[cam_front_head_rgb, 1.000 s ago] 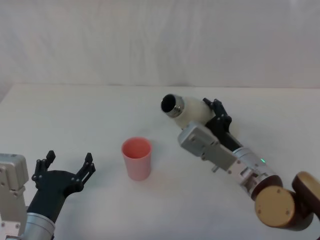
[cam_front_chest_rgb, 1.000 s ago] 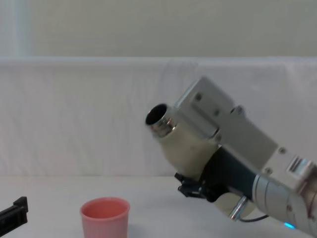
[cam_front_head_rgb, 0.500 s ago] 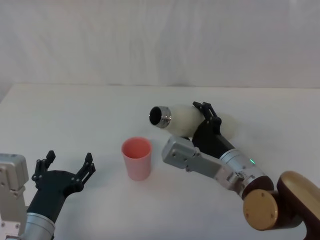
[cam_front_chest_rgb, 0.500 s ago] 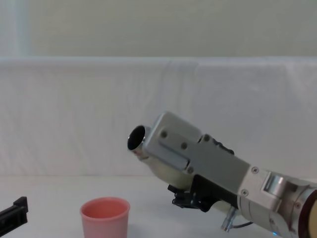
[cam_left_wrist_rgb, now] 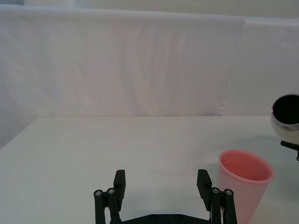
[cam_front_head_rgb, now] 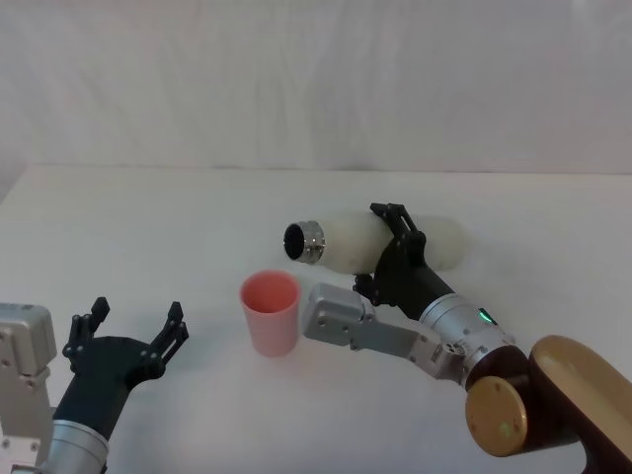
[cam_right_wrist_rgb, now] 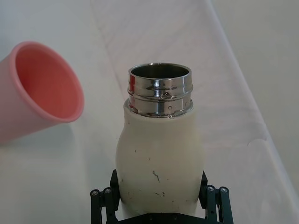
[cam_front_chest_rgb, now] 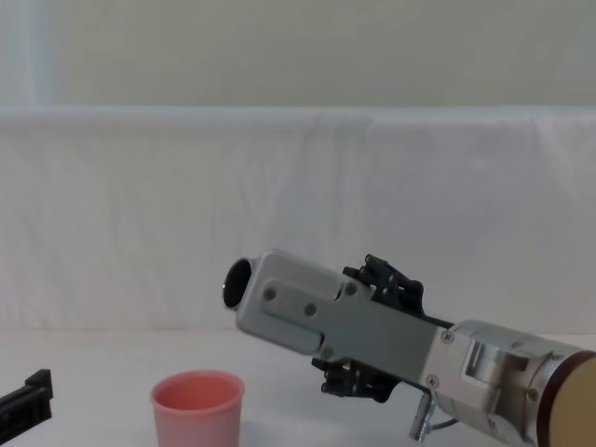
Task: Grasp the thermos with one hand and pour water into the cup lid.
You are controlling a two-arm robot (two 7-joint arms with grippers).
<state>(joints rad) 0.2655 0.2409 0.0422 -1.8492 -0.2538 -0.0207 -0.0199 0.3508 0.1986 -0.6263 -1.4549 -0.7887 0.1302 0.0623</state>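
Two hands show up in the head view. The right hand [cam_front_head_rgb: 395,247] is clamped around the middle of the thermos [cam_front_head_rgb: 351,241], which lies nearly flat in the air, steel neck aimed toward the robot's left, mouth just above and beside the cup lid [cam_front_head_rgb: 271,312]. The cup lid stands upright on the white counter [cam_front_head_rgb: 148,227]. The left hand [cam_front_head_rgb: 126,335] sits low near the front left corner, fingers spread wide and holding nothing.

Left wrist view: those black fingers [cam_left_wrist_rgb: 119,183] are wide apart over bare counter, cup lid [cam_left_wrist_rgb: 244,184] just beside one of them, thermos mouth [cam_left_wrist_rgb: 286,112] up above it.

Right wrist view: fingers [cam_right_wrist_rgb: 214,202] press both sides of the scuffed cream body [cam_right_wrist_rgb: 159,161], open neck pointing away, with the cup lid [cam_right_wrist_rgb: 39,91] off to one side.

Chest view: the thermos mouth [cam_front_chest_rgb: 237,282] pokes out past the grey wrist housing, higher than the cup lid [cam_front_chest_rgb: 197,407] and a bit to its right.
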